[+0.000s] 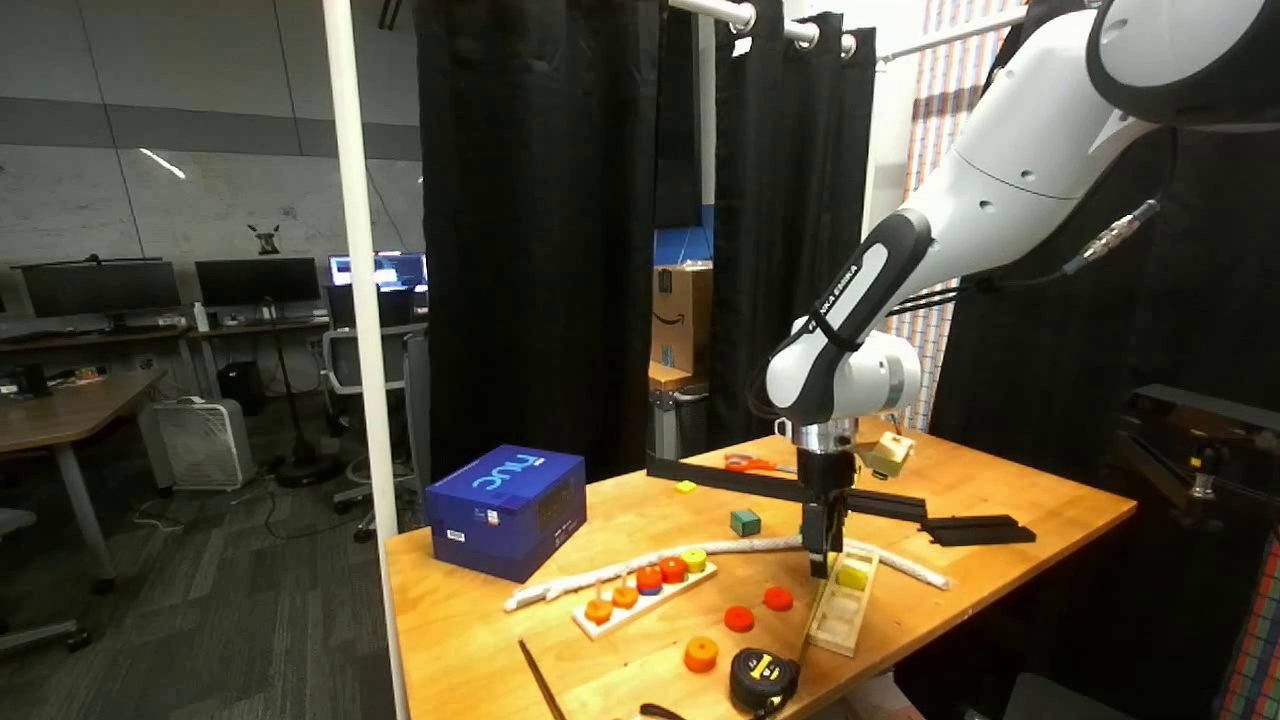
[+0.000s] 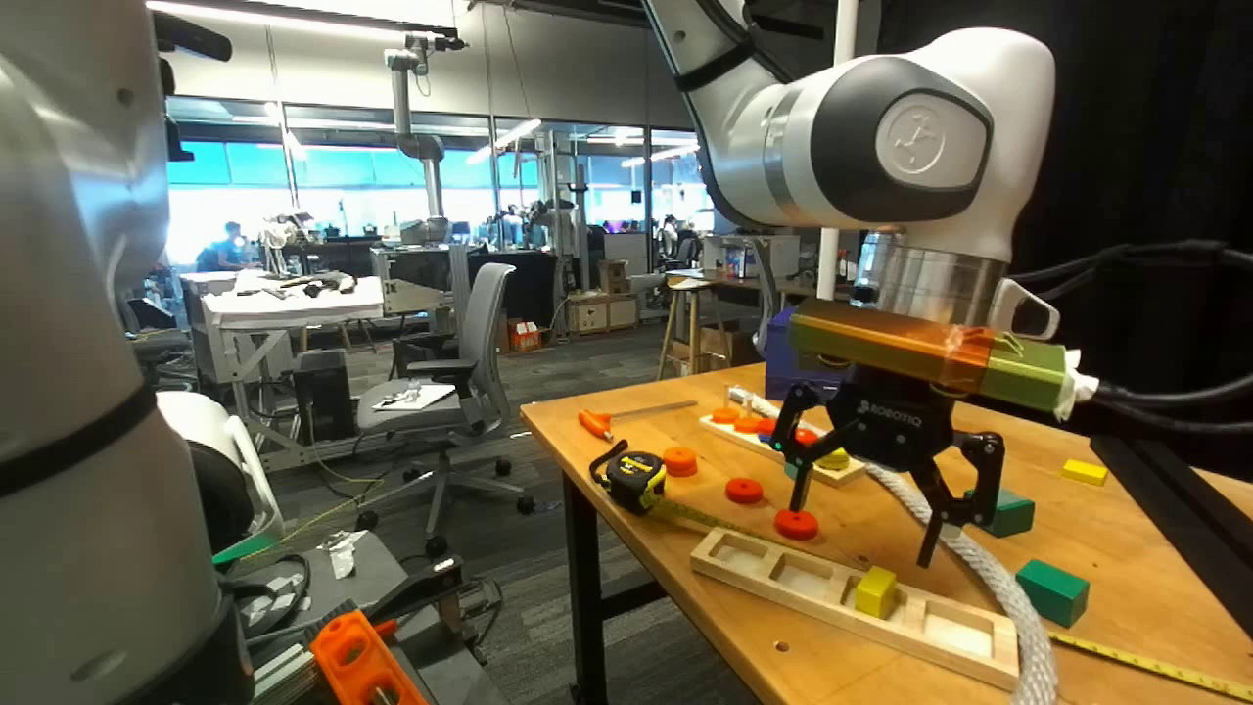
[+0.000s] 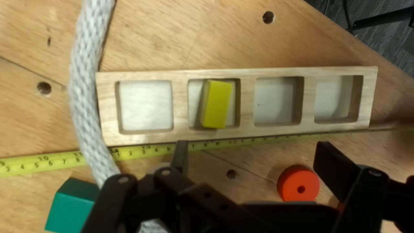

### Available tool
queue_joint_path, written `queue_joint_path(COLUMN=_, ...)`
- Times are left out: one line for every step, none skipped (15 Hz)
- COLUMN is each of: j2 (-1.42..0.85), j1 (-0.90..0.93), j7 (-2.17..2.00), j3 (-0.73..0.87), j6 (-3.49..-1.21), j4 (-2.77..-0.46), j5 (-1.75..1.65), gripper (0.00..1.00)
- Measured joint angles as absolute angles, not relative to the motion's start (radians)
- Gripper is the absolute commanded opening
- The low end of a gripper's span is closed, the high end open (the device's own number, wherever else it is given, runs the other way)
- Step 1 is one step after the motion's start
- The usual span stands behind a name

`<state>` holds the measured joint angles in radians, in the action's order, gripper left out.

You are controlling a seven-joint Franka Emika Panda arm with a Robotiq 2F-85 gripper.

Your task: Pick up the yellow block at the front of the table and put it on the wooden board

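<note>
A yellow block (image 1: 852, 577) stands in a recess of the pale wooden board (image 1: 840, 636). In the wrist view the yellow block (image 3: 216, 104) sits slightly turned in the board's (image 3: 246, 103) second recess from the left and rises above its rim. Both the block (image 2: 875, 592) and the board (image 2: 754, 587) also show in an exterior view. Another small yellow block (image 1: 685, 487) lies flat on the table, and it shows at the right in an exterior view (image 2: 1085, 472). My gripper (image 2: 862, 534) is open and empty above the board's side; its fingers (image 3: 252, 145) are wide apart.
A rope (image 3: 90, 64) touches the board's end. A tape measure (image 2: 636, 478) has its yellow tape along the board. Red discs (image 2: 796, 525), green blocks (image 2: 1052, 592), a peg strip (image 1: 645, 605) and a blue box (image 1: 510, 510) stand around. Black strips (image 1: 975, 530) lie farther off.
</note>
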<state>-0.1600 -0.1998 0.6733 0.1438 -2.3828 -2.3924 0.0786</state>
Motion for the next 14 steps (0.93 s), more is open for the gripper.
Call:
queue_joint_path(j2=-0.146, j1=-0.188, j7=0.634, j3=0.138, j6=-2.383, j4=-2.391, j5=0.053, gripper=1.00)
queue_joint_path(j2=-0.128, j1=-0.175, j7=0.587, j3=0.132, j6=-2.383, j4=-2.392, j5=0.022, gripper=1.00)
queue_joint_path(j2=-0.104, j1=-0.160, j7=0.531, j3=0.126, j6=-2.383, j4=-2.395, j5=-0.015, gripper=1.00)
queue_joint_path(j2=-0.074, j1=-0.145, j7=0.472, j3=0.120, j6=-2.382, j4=-2.404, j5=-0.052, gripper=1.00)
queue_joint_path(j2=-0.037, j1=-0.130, j7=0.402, j3=0.114, j6=-2.382, j4=-2.417, j5=-0.098, gripper=1.00)
queue_joint_path(j2=0.007, j1=-0.116, j7=0.326, j3=0.106, j6=-2.380, j4=-2.436, j5=-0.147, gripper=1.00)
queue_joint_path(j2=0.056, j1=-0.106, j7=0.246, j3=0.097, j6=-2.373, j4=-2.457, j5=-0.195, gripper=1.00)
queue_joint_path(j2=0.109, j1=-0.099, j7=0.168, j3=0.085, j6=-2.359, j4=-2.479, j5=-0.233, gripper=1.00)
queue_joint_path(j2=0.166, j1=-0.097, j7=0.090, j3=0.071, j6=-2.341, j4=-2.501, j5=-0.262, gripper=1.00)
queue_joint_path(j2=0.222, j1=-0.096, j7=0.021, j3=0.056, j6=-2.319, j4=-2.522, j5=-0.278, gripper=1.00)
queue_joint_path(j2=0.280, j1=-0.097, j7=-0.043, j3=0.041, j6=-2.290, j4=-2.539, j5=-0.291, gripper=1.00)
queue_joint_path(j2=0.337, j1=-0.097, j7=-0.103, j3=0.025, j6=-2.254, j4=-2.554, j5=-0.297, gripper=1.00)
queue_joint_path(j2=0.395, j1=-0.097, j7=-0.159, j3=0.008, j6=-2.209, j4=-2.565, j5=-0.298, gripper=1.00)
queue_joint_path(j2=0.455, j1=-0.098, j7=-0.214, j3=-0.011, j6=-2.154, j4=-2.572, j5=-0.298, gripper=1.00)
